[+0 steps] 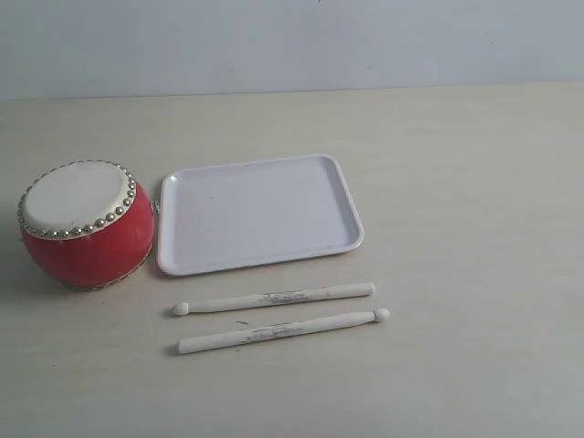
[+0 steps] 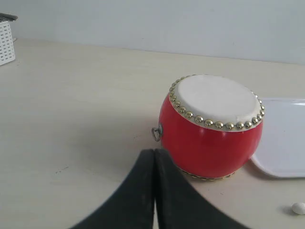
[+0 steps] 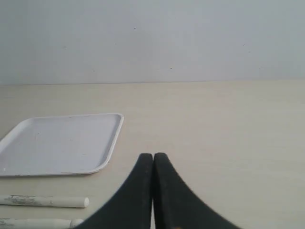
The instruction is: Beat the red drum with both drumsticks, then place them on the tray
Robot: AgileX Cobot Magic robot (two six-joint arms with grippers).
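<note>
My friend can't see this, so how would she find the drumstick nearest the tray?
Find the white tray beside the red drum. Two sticks lie side by side just off the tray's long edge; pick the stick closest to the tray. Its round tip points toward the drum's side, while the other stick has its round tip at the opposite end.

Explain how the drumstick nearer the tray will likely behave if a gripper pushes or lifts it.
The drumstick is thin and round, lying flat on the smooth table, so a sideways push would probably roll it. It looks like a rigid stick, so it should stay straight when lifted. Held near one end, it would likely tilt, being long.
</note>
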